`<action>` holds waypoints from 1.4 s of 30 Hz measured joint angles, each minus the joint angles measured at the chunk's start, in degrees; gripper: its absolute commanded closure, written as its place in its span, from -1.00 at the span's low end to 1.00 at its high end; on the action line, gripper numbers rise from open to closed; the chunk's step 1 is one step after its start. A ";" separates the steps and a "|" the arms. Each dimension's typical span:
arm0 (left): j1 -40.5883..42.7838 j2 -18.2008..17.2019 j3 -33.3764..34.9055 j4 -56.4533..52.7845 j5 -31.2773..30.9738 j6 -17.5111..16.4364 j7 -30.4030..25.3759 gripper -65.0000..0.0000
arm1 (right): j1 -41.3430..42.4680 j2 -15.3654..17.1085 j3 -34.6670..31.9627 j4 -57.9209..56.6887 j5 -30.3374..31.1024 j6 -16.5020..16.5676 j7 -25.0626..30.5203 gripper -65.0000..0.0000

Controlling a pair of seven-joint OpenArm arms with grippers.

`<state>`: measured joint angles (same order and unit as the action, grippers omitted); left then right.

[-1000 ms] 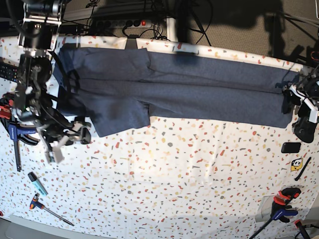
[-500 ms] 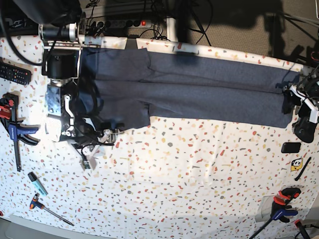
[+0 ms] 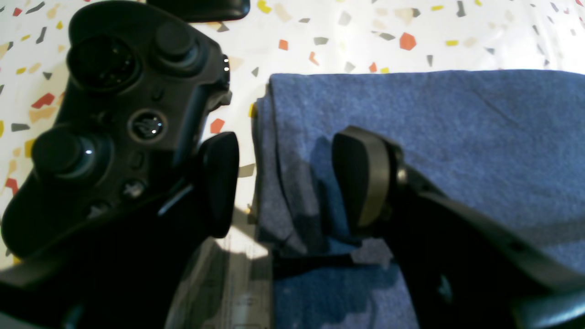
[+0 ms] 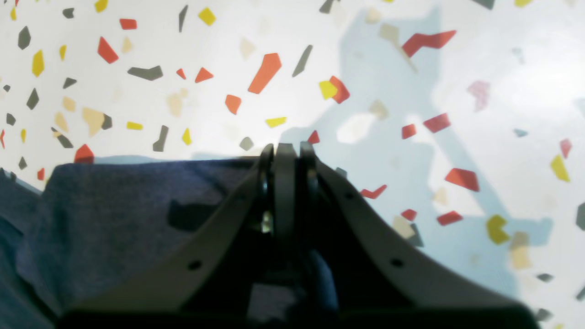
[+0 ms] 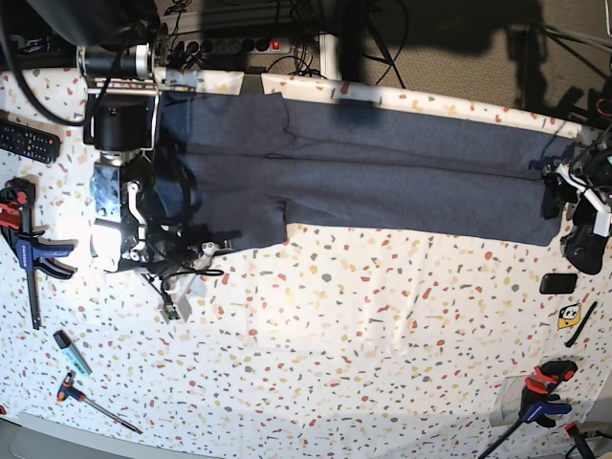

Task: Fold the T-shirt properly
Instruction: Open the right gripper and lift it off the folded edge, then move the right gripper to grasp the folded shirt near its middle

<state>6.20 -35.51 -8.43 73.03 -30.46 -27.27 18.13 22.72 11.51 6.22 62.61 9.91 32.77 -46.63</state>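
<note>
The dark navy T-shirt [image 5: 382, 182] lies as a long folded band across the back of the speckled table. My right gripper [image 5: 212, 246] is at the band's near-left corner. In the right wrist view its fingertips [image 4: 285, 157] are pressed together on the cloth's edge [image 4: 128, 205], with blue fabric showing between the finger bases. At the band's right end my left gripper [image 5: 561, 186] stands open. In the left wrist view one finger [image 3: 221, 183] hangs over the table and the other over the T-shirt [image 3: 457, 137], whose folded edge lies between them.
A black game controller [image 3: 114, 114] sits right beside the left gripper, also seen in the base view as the controller [image 5: 585, 244]. A remote [image 5: 29, 142], a clamp [image 5: 24, 249] and hand tools [image 5: 72, 352] lie at the left edge. Another clamp [image 5: 540, 394] sits near right.
The right arm has swung in from the left edge to the shirt's near-left corner and its jaws have gone from wide open to shut. The left arm has stayed still.
</note>
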 measured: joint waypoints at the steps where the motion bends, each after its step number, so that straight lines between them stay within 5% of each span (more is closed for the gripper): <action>1: 0.00 0.00 0.00 0.00 0.00 0.00 -0.07 -0.08 | -0.13 -0.02 0.00 1.38 -0.20 1.40 -0.42 1.00; 7: 0.00 0.00 0.00 0.00 0.00 0.00 -0.09 -0.08 | -5.73 0.11 -1.95 17.33 3.45 4.13 -0.92 1.00; 18: 0.00 0.00 0.00 0.07 0.07 0.00 -0.02 -0.08 | -28.02 0.11 -16.17 42.66 3.23 4.28 0.90 1.00; 39: 0.00 -0.02 0.00 0.07 0.00 0.00 0.02 -0.08 | -36.87 0.26 -17.53 44.28 0.26 4.33 4.42 1.00; 42: 0.00 -0.02 0.00 0.07 0.00 0.02 0.02 -0.08 | -36.83 0.26 -17.53 44.28 2.29 4.33 4.39 0.46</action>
<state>6.20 -35.53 -8.43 73.10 -30.46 -27.24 18.15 -14.11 11.77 -11.31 106.89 12.21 37.10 -42.24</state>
